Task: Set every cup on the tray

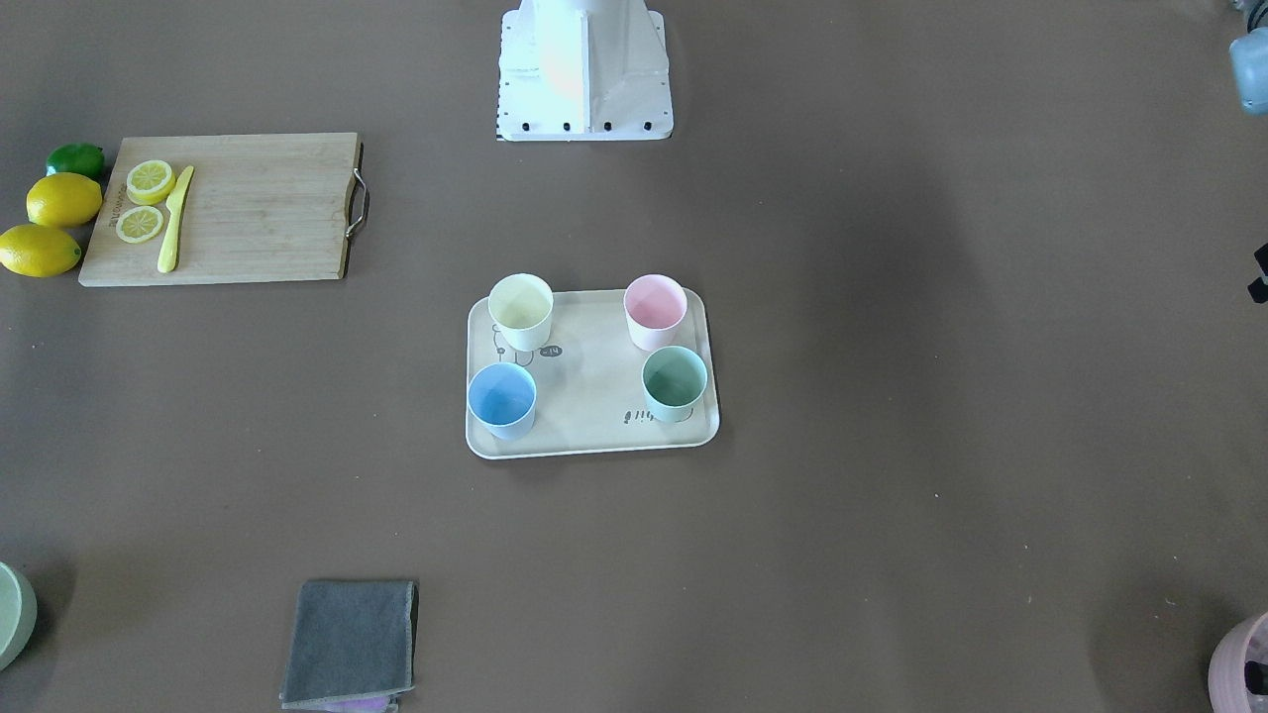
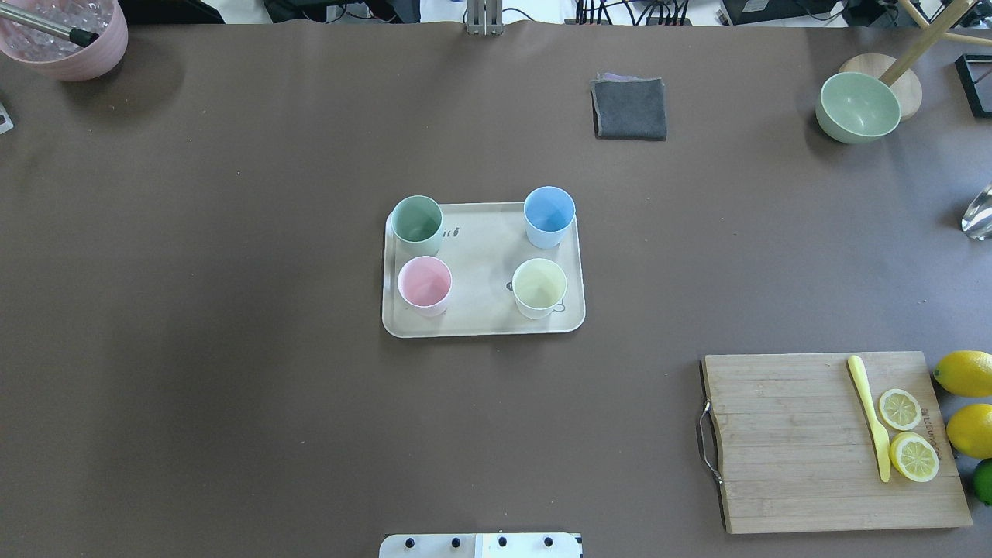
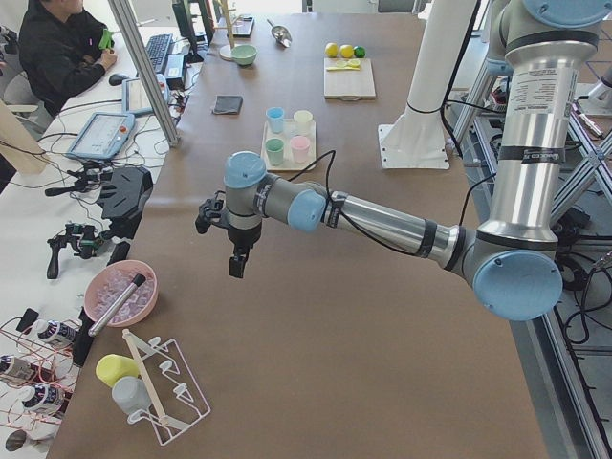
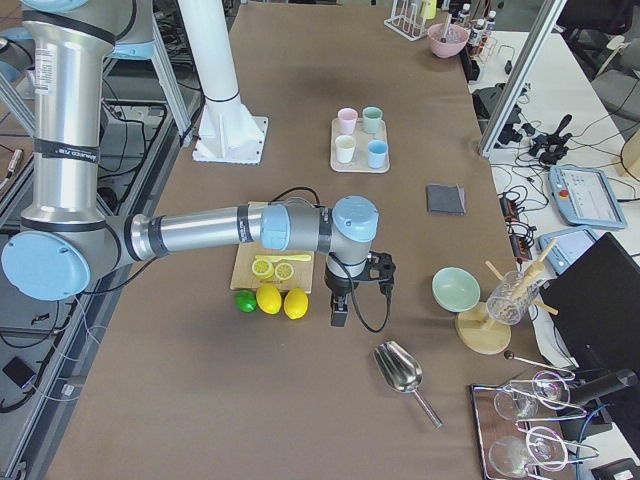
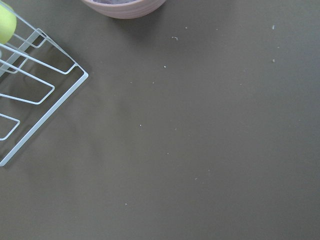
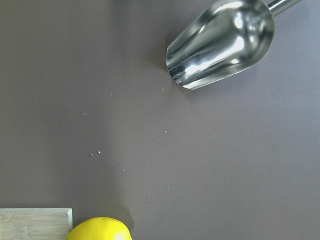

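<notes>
Both tools show only in side views, left tool point(image 3: 236, 268) and right tool point(image 4: 339, 315) both open. Risk, as judged: task looks done, so any further reach toward tray could topple light cups standing near rim. Both arms stretched out well above table, wrists bent down, tools pointing at tabletop point(image 2: 232, 387), well apart from tray point(image 2: 480, 263). Yellow cup point(image 2: 539, 287), pink cup point(image 2: 424, 283), blue cup point(image 2: 549, 213), green cup point(image 2: 416, 221) all upright on tray.
</notes>
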